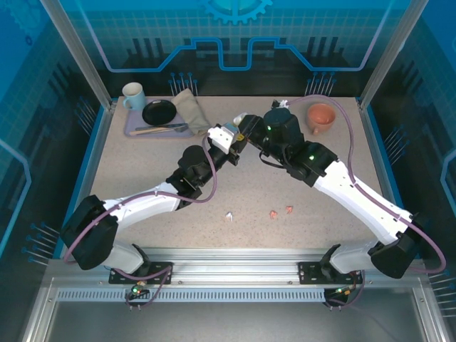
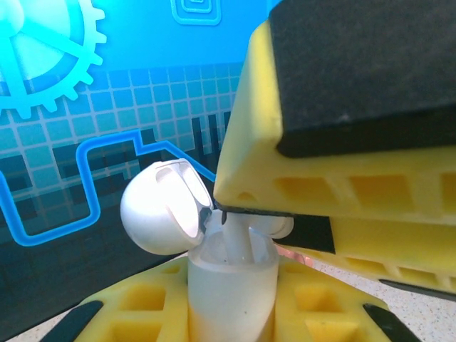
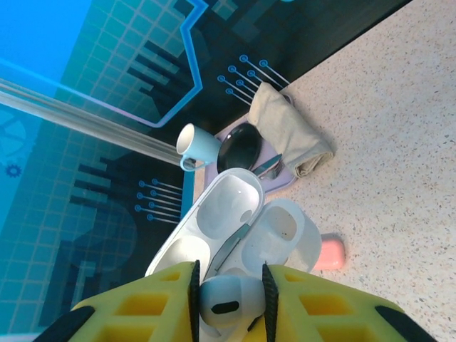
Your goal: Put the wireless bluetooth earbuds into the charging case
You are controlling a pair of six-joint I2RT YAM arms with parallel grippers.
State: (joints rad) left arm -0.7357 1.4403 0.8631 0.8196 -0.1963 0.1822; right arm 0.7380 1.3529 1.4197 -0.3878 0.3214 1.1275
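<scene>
Top view, arms: the left gripper (image 1: 232, 135) and the right gripper (image 1: 249, 129) are meeting tip to tip at 12 o'clock from the middle of the speckled beige table (image 1: 142, 164).
Top view, table front: 1 tiny loose white plastic earbud (image 1: 230, 215) is lying at 6 o'clock, well apart from both grippers. The first salmon-pink plastic earbud (image 1: 274, 213) and the second salmon-pink earbud (image 1: 290, 209) are lying near each other at its 3 o'clock.
Top view, far edge: a lavender tray (image 1: 132, 130) at 11 o'clock is carrying a pale mug (image 1: 132, 95), a round black plate (image 1: 158, 112) and metal cutlery (image 1: 160, 129). A folded beige cloth (image 1: 189, 108) is lying beside the plate, and an orange cup (image 1: 320, 117) is standing at 1 o'clock.
Left wrist view, left pincer: the left gripper (image 2: 231, 310) is pinching the body of the glossy white pebble-shaped charging case (image 2: 231, 285), holding it upright at 6 o'clock. Its domed lid (image 2: 160, 206) is hanging open toward 9 o'clock.
Left wrist view, right pincer: the right gripper (image 2: 255, 222), yellow with black pads, is reaching in from 3 o'clock. The held white earbud (image 2: 239, 239) is standing with its stem in the case's open mouth.
Right wrist view, right pincer: the right gripper (image 3: 229, 296) is pinching the held white earbud (image 3: 228, 299) between its pads at 6 o'clock.
Right wrist view, case: the charging case (image 3: 278, 235) is lying open just above the earbud, with 1 dark socket showing. A salmon-pink rounded object (image 3: 329, 253) is sitting just beside it at 4 o'clock. I cannot tell what it is.
Right wrist view, background: the mug (image 3: 196, 146), plate (image 3: 242, 146) and cloth (image 3: 288, 132) are showing at 12 o'clock.
</scene>
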